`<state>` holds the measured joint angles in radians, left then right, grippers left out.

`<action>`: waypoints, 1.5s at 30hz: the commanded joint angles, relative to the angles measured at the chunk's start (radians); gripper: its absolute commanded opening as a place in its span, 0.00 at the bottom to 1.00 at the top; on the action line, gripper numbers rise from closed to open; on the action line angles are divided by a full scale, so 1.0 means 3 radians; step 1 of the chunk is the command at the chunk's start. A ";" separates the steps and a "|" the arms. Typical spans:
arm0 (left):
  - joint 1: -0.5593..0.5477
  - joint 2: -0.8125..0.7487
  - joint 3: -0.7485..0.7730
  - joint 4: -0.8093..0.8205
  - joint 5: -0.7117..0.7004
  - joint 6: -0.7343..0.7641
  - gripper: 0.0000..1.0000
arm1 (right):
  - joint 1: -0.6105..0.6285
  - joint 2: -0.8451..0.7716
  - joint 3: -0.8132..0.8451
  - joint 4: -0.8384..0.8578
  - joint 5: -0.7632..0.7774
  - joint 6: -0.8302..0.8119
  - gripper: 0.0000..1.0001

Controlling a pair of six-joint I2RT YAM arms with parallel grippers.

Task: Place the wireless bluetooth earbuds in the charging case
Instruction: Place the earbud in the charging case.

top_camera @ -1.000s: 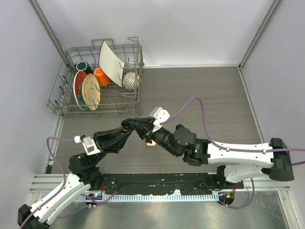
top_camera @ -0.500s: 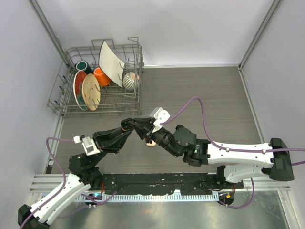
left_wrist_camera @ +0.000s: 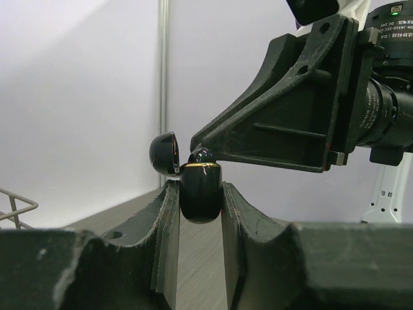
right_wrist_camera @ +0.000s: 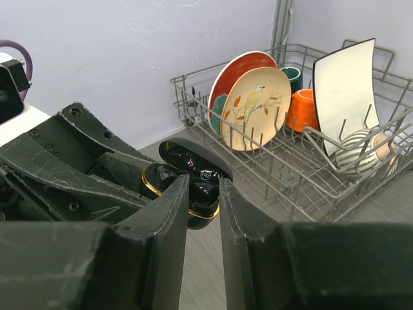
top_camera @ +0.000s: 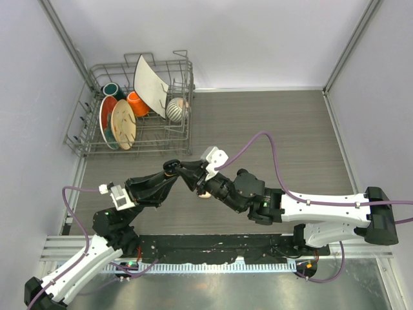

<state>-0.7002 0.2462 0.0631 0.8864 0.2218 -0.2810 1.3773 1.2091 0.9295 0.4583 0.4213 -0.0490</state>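
left gripper [left_wrist_camera: 199, 189]: clamped on the charging case [left_wrist_camera: 200, 199], one finger on each side, case held clear of the table [top_camera: 290, 129].
case pose: long axis upright in the left wrist view, mouth up. Lid [left_wrist_camera: 164, 154] hinged open and swung away from the right arm.
right gripper [right_wrist_camera: 203, 186]: fingers partly open, a small gap between. Can't tell if anything is pinched in there.
key relation: right fingertips sit directly over the open mouth, touching or just shy of the gold rim. Approach comes down along the case's long axis, from the side opposite the lid.
earbud [left_wrist_camera: 205, 156]: glossy black dome at the mouth, right under the right fingertip. Probably a black earbud in or entering its well; seating depth not visible.
nearer arm: both are at the case. Left is the fixture, right does the insert.
other bits: small pale object [top_camera: 204, 194] on the table under the right wrist, mostly hidden, can't identify.
obstacles: open lid just beside the insertion path. Dish rack [top_camera: 129, 147] well apart, not a factor.
risk: tight clearance between right fingertips and left fingers, so a sideways nudge could twist the case in its clamp.
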 commanded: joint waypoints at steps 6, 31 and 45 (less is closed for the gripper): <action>0.0007 -0.0008 0.0076 0.0236 -0.0192 0.0072 0.00 | 0.0072 -0.0011 0.0144 -0.0071 -0.0198 0.0117 0.40; 0.0007 -0.0074 0.0045 0.0226 -0.0131 0.0093 0.00 | 0.0067 -0.0717 -0.0184 0.0067 0.0211 0.0250 0.57; 0.0007 -0.0120 0.0224 -0.0055 0.0349 0.0077 0.00 | -0.0647 -0.0180 0.1135 -0.2011 -0.0188 0.1476 0.60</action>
<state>-0.6998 0.2150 0.0647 0.8825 0.2504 -0.2764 1.3060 1.1133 1.1339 0.0879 0.5640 0.2028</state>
